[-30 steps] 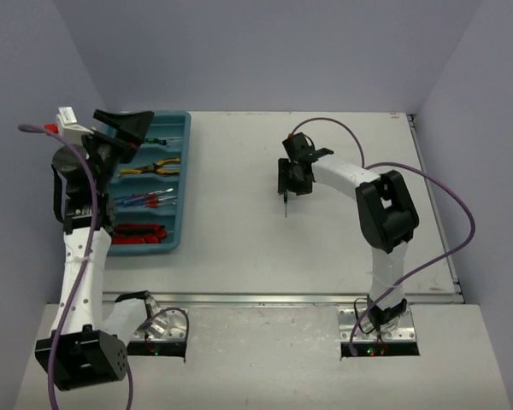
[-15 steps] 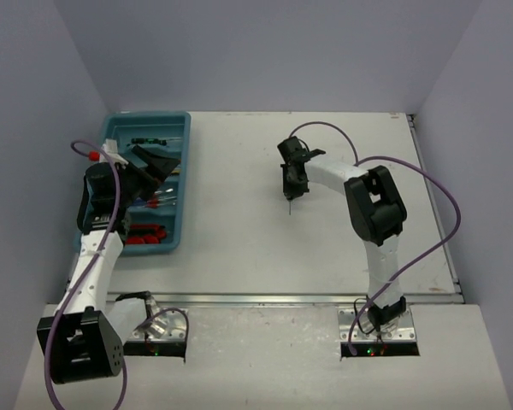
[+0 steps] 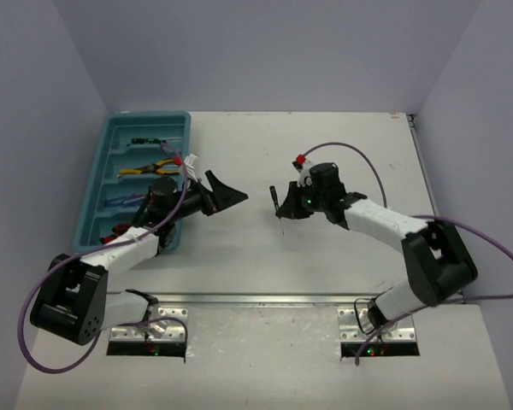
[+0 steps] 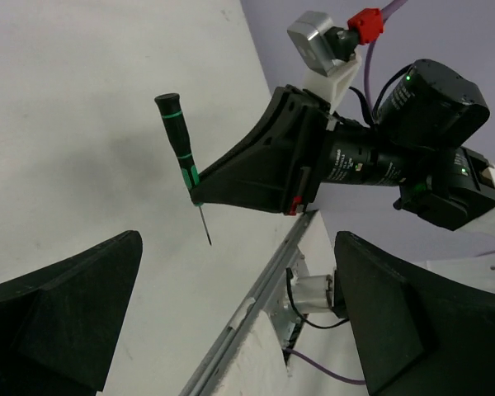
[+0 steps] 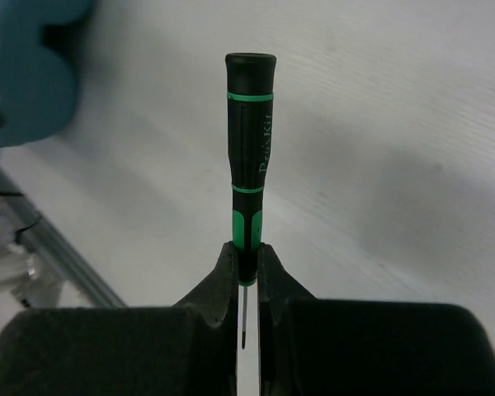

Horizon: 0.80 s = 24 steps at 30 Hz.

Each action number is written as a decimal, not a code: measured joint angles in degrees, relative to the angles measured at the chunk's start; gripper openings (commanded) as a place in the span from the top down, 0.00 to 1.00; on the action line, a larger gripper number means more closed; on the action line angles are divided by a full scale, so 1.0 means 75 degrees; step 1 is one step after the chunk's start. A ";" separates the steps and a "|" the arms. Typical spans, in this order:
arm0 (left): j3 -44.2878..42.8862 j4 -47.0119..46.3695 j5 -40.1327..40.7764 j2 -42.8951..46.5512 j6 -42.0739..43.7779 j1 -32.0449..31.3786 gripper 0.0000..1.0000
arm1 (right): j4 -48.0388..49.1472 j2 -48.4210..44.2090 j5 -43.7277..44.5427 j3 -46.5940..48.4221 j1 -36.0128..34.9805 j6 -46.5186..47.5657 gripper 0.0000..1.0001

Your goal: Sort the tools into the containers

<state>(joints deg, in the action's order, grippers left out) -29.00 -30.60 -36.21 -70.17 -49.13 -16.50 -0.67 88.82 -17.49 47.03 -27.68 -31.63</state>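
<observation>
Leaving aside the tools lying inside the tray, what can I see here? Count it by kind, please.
Robot arms: 2, the left arm and the right arm
Teal tray: 1
Green-and-black screwdriver, pinched in the right hand: 1
Total: 4

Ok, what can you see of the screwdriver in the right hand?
The screwdriver is a thin precision type: black handle with green bands, white lettering, a flat black cap and a fine metal shaft. The right hand is shut on the handle's green lower end, with the rest of the handle sticking out past it. Nothing else seems to touch it.
</observation>
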 measured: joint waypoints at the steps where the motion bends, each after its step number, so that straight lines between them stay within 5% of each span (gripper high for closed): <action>1: 0.0061 -0.0409 -0.0011 -0.0016 -0.0029 -0.0176 0.00 | 0.0567 -0.0455 -0.0491 -0.0359 0.0000 -0.0019 1.00; 5: 0.0085 -0.1755 -0.0076 -0.0023 -0.0034 -0.0859 0.04 | 0.2151 -0.1478 -0.2132 -0.1138 -0.0010 -0.0206 1.00; 11: 0.0058 -0.2826 0.0193 -0.0171 -0.0010 -0.1522 0.38 | 0.3130 -0.1755 -0.3410 -0.1376 -0.0028 -0.0634 1.00; 21: 0.0010 -0.2957 0.0526 -0.0318 0.0051 -0.1739 0.41 | 0.3643 -0.2286 -0.3682 -0.1640 0.0013 -0.1004 1.00; 24: -0.0106 -0.2849 0.0552 -0.0397 0.0119 -0.1830 0.51 | 0.3932 -0.2349 -0.3870 -0.1641 0.0006 -0.1141 1.00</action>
<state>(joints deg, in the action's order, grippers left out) -29.80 -51.96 -32.07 -73.15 -48.24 -30.23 28.82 71.20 -46.51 34.72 -27.64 -40.19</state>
